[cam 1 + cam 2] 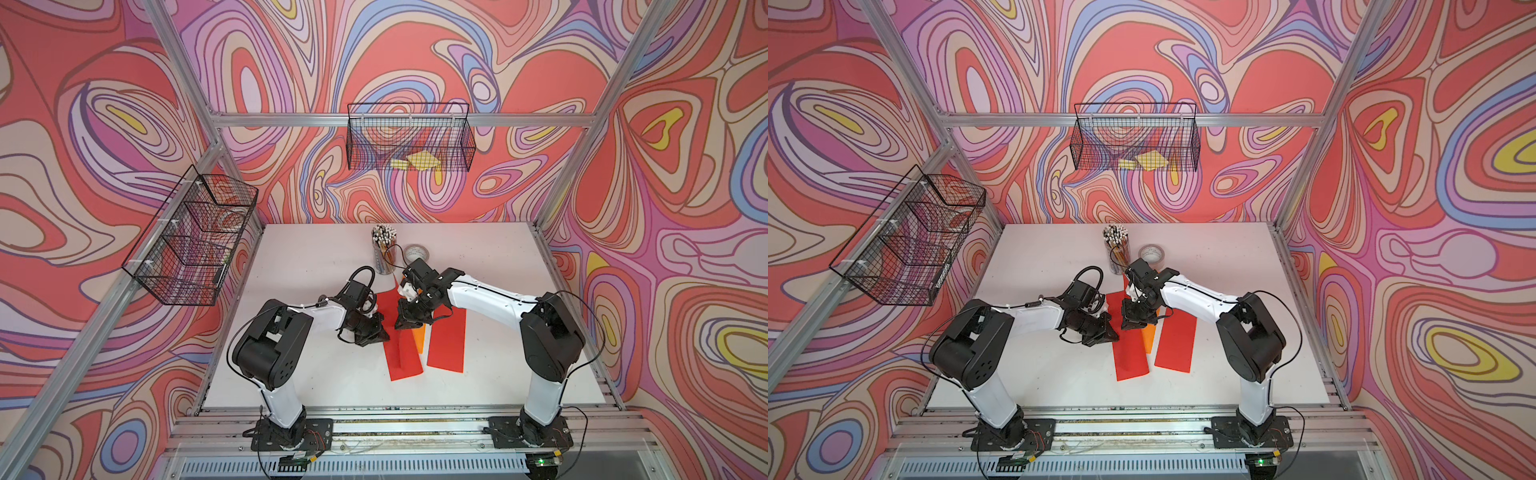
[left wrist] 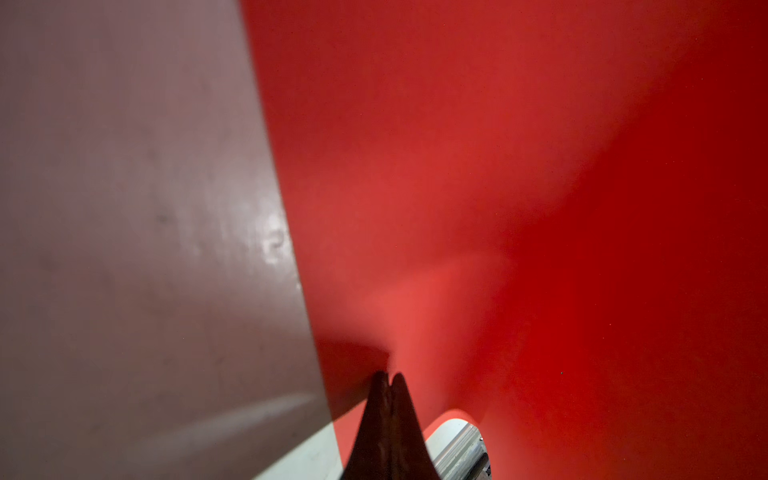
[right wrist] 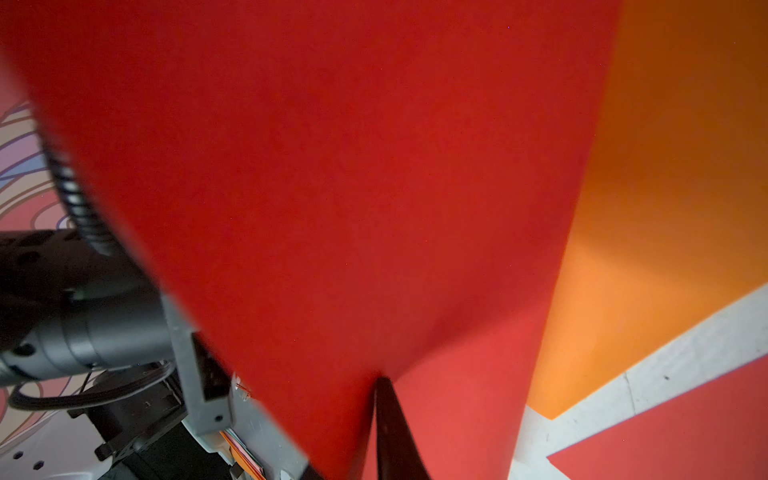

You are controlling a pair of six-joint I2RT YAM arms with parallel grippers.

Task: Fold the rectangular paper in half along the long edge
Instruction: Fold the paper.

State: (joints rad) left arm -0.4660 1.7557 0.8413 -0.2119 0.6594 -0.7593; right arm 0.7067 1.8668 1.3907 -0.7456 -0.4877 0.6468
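Paper for the fold, a red rectangular paper sheet [image 1: 405, 365] [image 1: 1130, 363], lies near the middle of the white counter [image 1: 311, 374], its long edges running from 12 to 6 o'clock, and its 3 o'clock half curls up off the surface. The left claw [image 1: 380, 332] [image 2: 388, 380] is closed, tips together at the sheet's 9 o'clock edge. The right claw [image 1: 403, 325] reaches down near the middle of the sheet's length. Raised paper hides all but one dark finger [image 3: 390, 436], so open or gripping cannot be told. At the sheet's 3 o'clock lies an orange paper sheet [image 1: 420, 337], then a second red paper sheet [image 1: 446, 345]. At 12 o'clock stand a clear cup of pencils [image 1: 384, 253] and a grey roll of tape [image 1: 417, 252].
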